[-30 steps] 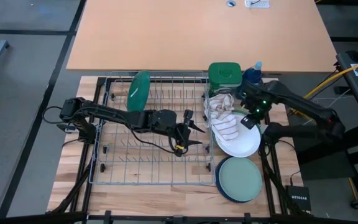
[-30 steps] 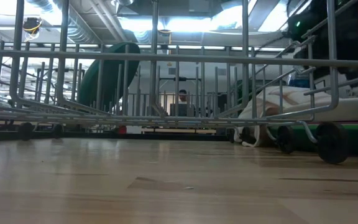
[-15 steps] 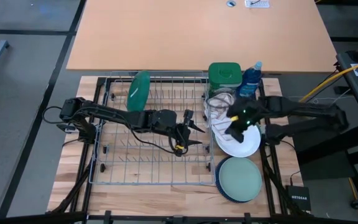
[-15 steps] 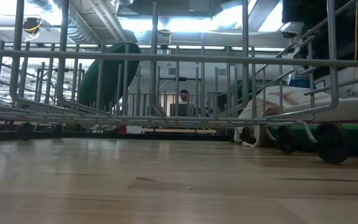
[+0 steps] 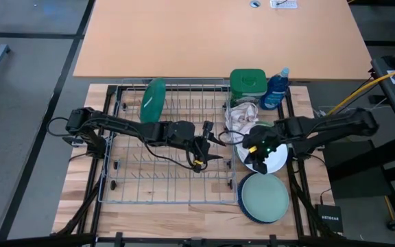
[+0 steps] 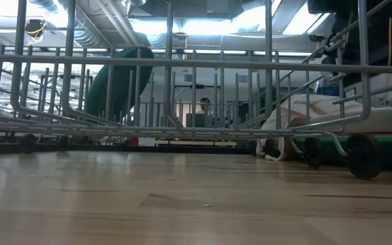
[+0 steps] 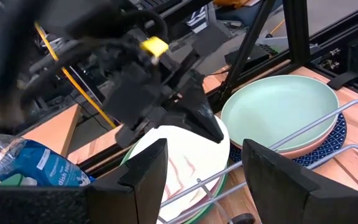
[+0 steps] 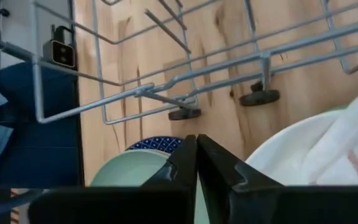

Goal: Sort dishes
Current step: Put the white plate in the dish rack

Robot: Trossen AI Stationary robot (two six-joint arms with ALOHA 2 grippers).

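White plate [image 5: 274, 159] sat right of centre under the clenched, empty right claw [image 5: 254, 148]; the left claw [image 5: 211, 144] hung released above the wire rack [image 5: 115, 180].

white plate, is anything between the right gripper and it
No. The beige-and-white cloth lies over the far part of the white plate. The right gripper, shut, hovers over the plate's bare near part, where nothing visible blocks it.

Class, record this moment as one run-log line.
left gripper: open, above rack | right gripper: shut, above white plate | dark green plate: racked
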